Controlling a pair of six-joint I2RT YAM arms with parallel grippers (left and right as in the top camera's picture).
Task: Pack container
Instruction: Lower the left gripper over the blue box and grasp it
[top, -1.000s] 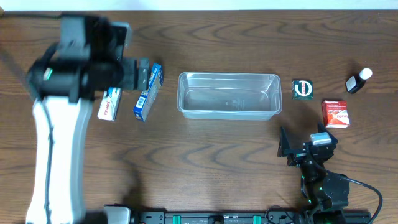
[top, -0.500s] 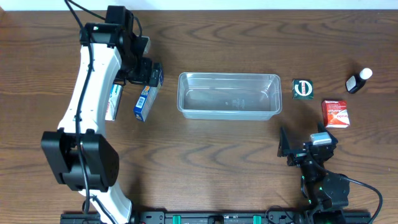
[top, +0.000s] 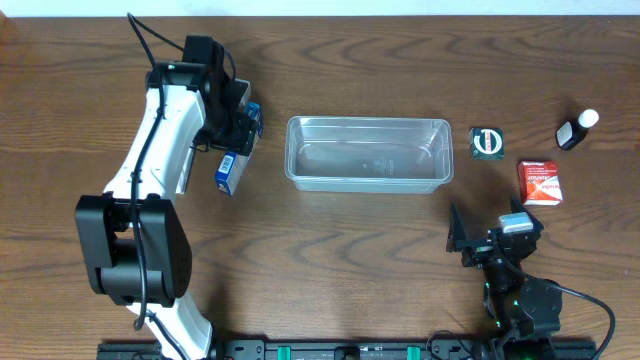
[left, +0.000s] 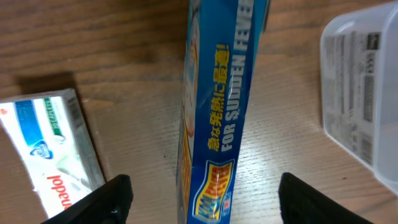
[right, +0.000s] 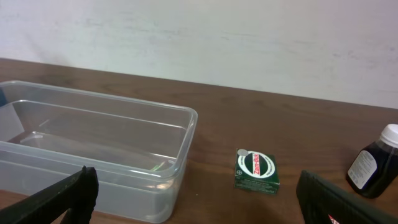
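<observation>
The container (top: 367, 153) is a clear plastic tub at the table's middle, with nothing visible in it; it also shows in the right wrist view (right: 93, 143) and at the left wrist view's right edge (left: 367, 93). My left gripper (top: 236, 128) is down over the far end of a long blue box (top: 230, 168) lying left of the container. In the left wrist view the blue box (left: 221, 93) stands on edge between the fingers of that gripper (left: 208, 199), with table showing on both sides, so it is open. My right gripper (top: 488, 238) rests open near the front right.
A white Panadol box (left: 50, 143) lies just left of the blue box. Right of the container are a small green box (top: 487, 142), a red box (top: 540, 183) and a dark bottle with a white cap (top: 575, 130). The table's far edge runs behind the left arm.
The left arm has swung in and settled over the blue box's far end, shifting slightly right. Its jaws have narrowed somewhat. The right arm has not moved.
</observation>
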